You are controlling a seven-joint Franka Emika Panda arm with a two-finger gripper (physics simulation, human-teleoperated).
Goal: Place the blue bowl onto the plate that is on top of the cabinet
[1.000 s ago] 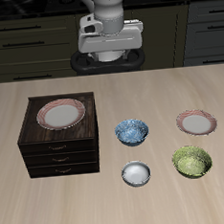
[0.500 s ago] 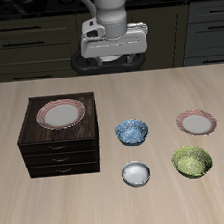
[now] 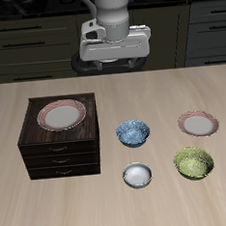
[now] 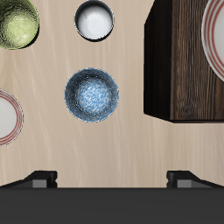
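Observation:
The blue bowl (image 3: 133, 133) (image 4: 92, 94), mottled blue and white, sits upright on the table beside the cabinet (image 3: 59, 139) (image 4: 175, 70). The plate (image 3: 62, 115) (image 4: 214, 39), cream with a reddish-brown rim, lies on top of the dark brown cabinet. My gripper (image 3: 115, 55) (image 4: 112, 179) hangs high above the back of the table, well behind the blue bowl and apart from everything. It is open: the two fingertips (image 4: 39, 178) stand wide apart with nothing between them.
A small grey-white bowl (image 3: 138, 175) (image 4: 94, 19) stands nearer the front edge than the blue bowl. A green speckled bowl (image 3: 193, 163) (image 4: 16, 22) and a pink-rimmed plate (image 3: 197, 124) (image 4: 7, 115) lie beyond the blue bowl, away from the cabinet.
The gripper's hand has come slightly forward and down, still high at the back. The bowls, plates and cabinet have not moved.

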